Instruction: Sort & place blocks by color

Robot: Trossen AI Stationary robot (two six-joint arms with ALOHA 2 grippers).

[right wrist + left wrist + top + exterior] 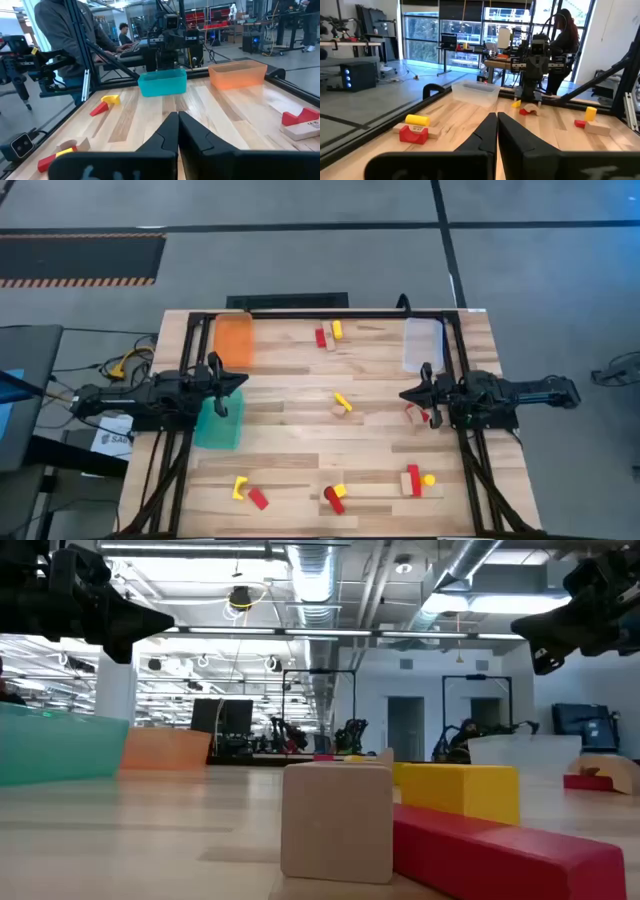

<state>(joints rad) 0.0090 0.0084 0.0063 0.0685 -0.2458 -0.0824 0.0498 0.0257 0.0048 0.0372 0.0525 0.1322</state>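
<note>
Red, yellow and pale wood blocks lie in small clusters on the table: at the far edge [327, 335], in the centre [342, 404], and three groups along the near edge [246, 492], [335, 497], [418, 480]. A red arch block [415, 415] lies just below my right gripper [404, 394], which is shut and raised at the table's right. My left gripper [242, 380] is shut and raised at the table's left, over the teal bin [218, 423]. The wrist views show both pairs of fingers closed, left [496, 117] and right [177, 115], holding nothing.
The orange bin [234, 340] stands at the far left and the clear bin [422, 343] at the far right. A black frame [330, 313] runs round the table edges. In the low view a wood cube [336, 820] and a red bar [500, 855] lie close to the camera.
</note>
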